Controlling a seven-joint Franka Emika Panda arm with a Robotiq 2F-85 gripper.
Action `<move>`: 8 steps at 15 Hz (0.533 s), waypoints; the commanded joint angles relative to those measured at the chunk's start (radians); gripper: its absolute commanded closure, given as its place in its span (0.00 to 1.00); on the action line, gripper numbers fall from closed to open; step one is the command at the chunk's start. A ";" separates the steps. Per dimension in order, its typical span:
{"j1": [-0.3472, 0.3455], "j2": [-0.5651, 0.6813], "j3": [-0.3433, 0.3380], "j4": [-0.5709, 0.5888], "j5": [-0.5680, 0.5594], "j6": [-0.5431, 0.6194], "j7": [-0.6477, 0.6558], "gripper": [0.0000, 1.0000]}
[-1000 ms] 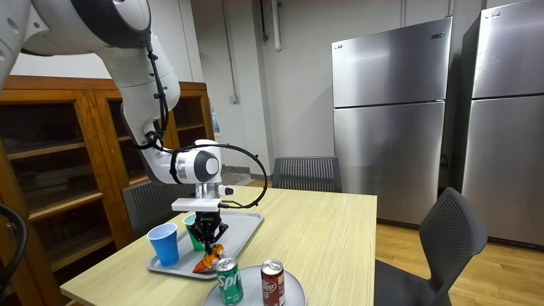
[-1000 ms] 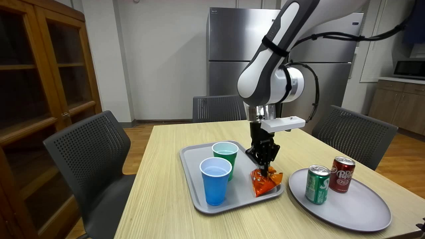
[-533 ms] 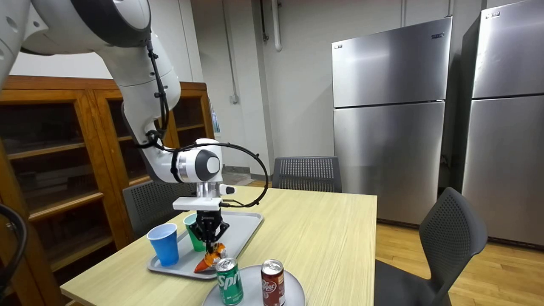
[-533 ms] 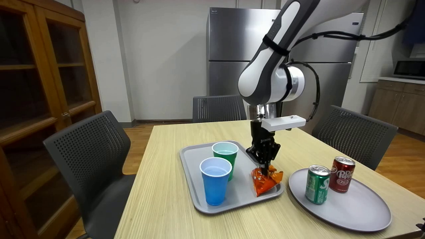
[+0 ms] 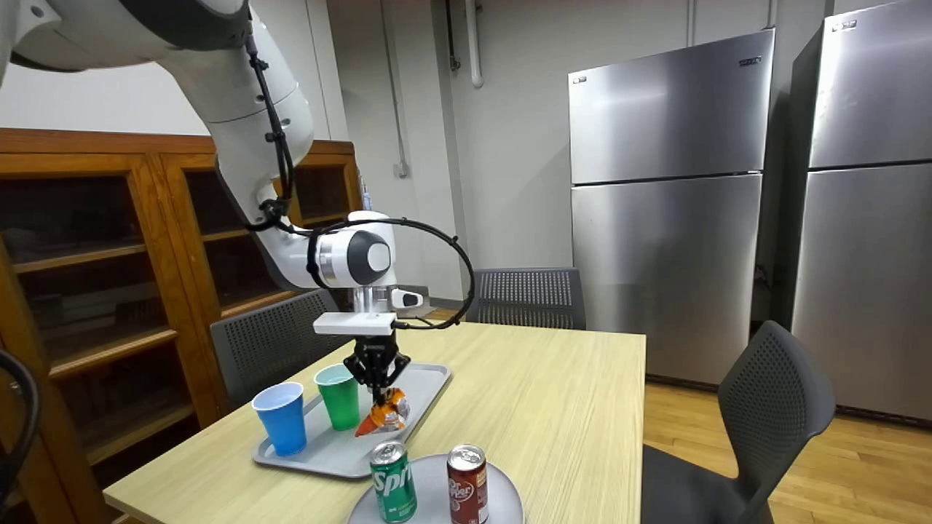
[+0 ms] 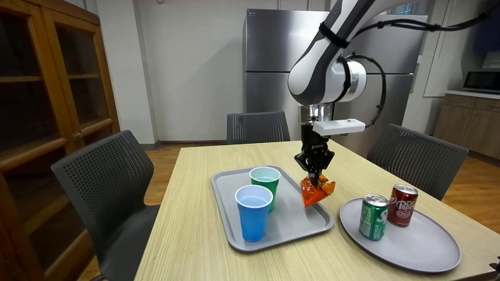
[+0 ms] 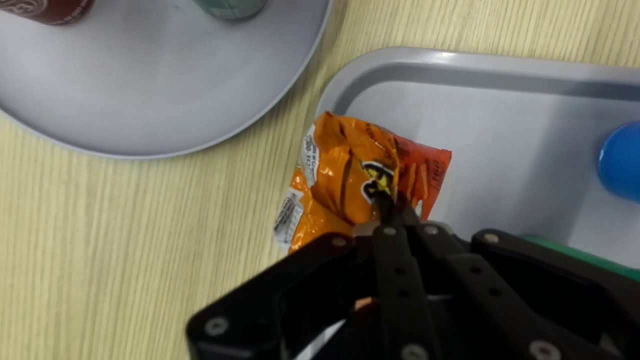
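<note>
Right of centre in an exterior view, the claw (image 6: 314,180) pinches an orange bag (image 6: 314,196) over the tray (image 6: 287,224); carrying seems in hand, calling next for a steady grip.

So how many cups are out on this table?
2: a blue cup and, close to it, a green cup, both upright on the gray rectangular tray.

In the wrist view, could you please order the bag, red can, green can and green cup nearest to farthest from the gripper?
1. Orange bag: held in gripper
2. Green cup: lower right
3. Green can: top edge
4. Red can: top left
</note>
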 commanded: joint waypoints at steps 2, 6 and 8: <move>-0.036 -0.035 -0.014 0.029 0.012 -0.038 0.005 1.00; -0.069 -0.021 -0.032 0.063 0.023 -0.035 0.004 1.00; -0.088 -0.011 -0.039 0.079 0.040 -0.027 0.006 1.00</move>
